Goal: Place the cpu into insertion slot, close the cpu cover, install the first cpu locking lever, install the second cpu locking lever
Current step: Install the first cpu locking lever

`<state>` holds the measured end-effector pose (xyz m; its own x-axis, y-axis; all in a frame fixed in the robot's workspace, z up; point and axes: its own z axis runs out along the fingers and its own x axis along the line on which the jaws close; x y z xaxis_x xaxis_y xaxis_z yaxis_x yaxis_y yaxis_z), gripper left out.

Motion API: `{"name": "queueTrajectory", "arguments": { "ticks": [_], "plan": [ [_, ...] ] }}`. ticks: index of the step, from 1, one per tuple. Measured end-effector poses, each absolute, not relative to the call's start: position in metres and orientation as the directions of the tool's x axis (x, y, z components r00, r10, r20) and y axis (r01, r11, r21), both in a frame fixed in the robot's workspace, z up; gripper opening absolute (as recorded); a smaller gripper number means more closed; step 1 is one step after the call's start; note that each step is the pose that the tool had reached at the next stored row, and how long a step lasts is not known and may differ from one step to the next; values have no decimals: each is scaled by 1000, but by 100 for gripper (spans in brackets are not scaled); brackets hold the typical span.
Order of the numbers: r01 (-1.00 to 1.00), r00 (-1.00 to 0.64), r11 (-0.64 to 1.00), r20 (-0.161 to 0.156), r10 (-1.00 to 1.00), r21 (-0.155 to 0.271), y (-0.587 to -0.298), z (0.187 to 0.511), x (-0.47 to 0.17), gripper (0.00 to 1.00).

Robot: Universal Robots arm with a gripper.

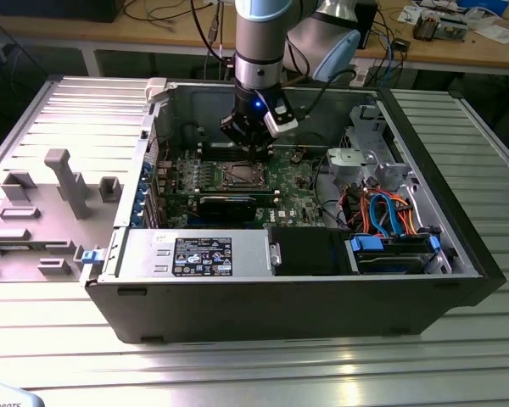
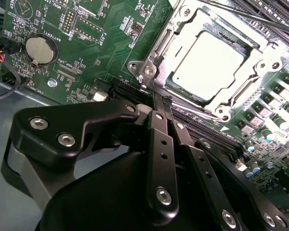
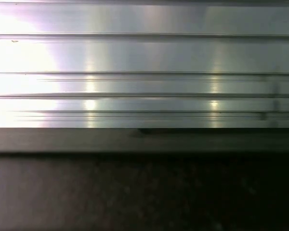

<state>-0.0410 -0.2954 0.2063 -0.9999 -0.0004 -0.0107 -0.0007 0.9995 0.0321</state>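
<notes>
Ribbed metal table (image 1: 237, 373) under open computer case (image 1: 280, 297), grey fixture (image 1: 42, 212).

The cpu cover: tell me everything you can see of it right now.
The cpu cover looks like a thin frame of silvery metal with a square cut-out middle, lying flat over the insertion slot on the green board. A pale silver square, seemingly the cpu, shows through the cut-out. The pincer stands at the frame's edge; contact is unclear.

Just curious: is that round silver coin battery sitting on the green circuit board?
Yes, the round silver coin battery sits in a holder on the green circuit board.
</notes>
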Motion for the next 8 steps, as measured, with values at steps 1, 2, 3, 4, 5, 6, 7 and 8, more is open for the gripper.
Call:
{"name": "queueTrajectory", "arguments": {
  "ticks": [1, 2, 3, 4, 5, 6, 7, 8],
  "plan": [
    [-1, -1000, 999, -11, 0, 32, -295, 206, -41, 11],
    [-1, -1000, 1000, -11, 0, 31, -295, 206, -41, 11],
    [-1, -1000, 1000, -11, 0, 30, -295, 206, -41, 11],
    [-1, -1000, 1000, -11, 0, 29, -295, 206, -41, 11],
    [-1, -1000, 1000, -11, 0, 29, -295, 206, -41, 11],
    [-1, -1000, 1000, -11, -1, 28, -295, 206, -41, 11],
    [-1, -1000, 1000, -11, 0, 28, -295, 206, -41, 11],
    [-1, -1000, 1000, -11, -1, 28, -295, 206, -40, 11]
  ]
}}
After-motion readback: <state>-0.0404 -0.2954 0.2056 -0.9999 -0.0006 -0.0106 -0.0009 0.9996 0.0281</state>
